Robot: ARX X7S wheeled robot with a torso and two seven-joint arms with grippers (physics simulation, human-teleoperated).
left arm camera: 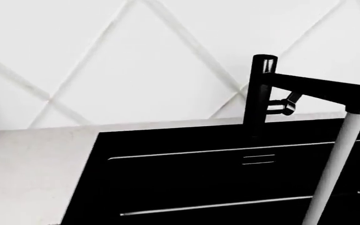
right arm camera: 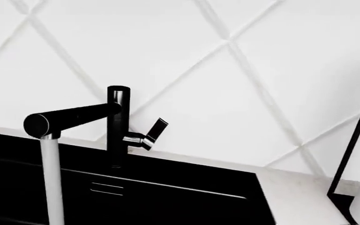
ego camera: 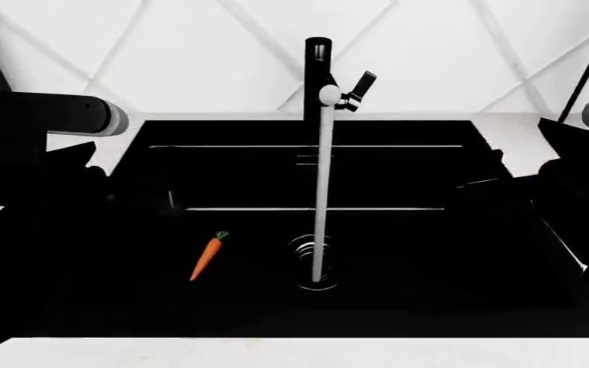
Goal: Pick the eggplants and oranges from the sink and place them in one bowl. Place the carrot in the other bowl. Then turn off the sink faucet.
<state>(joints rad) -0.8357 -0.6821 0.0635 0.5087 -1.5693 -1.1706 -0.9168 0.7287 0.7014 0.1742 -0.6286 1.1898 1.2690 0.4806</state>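
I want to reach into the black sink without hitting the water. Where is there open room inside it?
The matte black rectangular sink looks bare between the white water stream and its right wall. Left of the stream, the small orange carrot lies on the floor. The middle is crowded: stream, round ringed drain, and black column faucet behind.

carrot [ego camera: 206,256] in sink [ego camera: 151,307], left of drain [ego camera: 313,261] | faucet [ego camera: 318,77] behind sink

No text, label, brand, number or sign can be read in any view: not on the faucet [ego camera: 318,77], the sink [ego camera: 397,176] or the tiled wall [right arm camera: 261,56].
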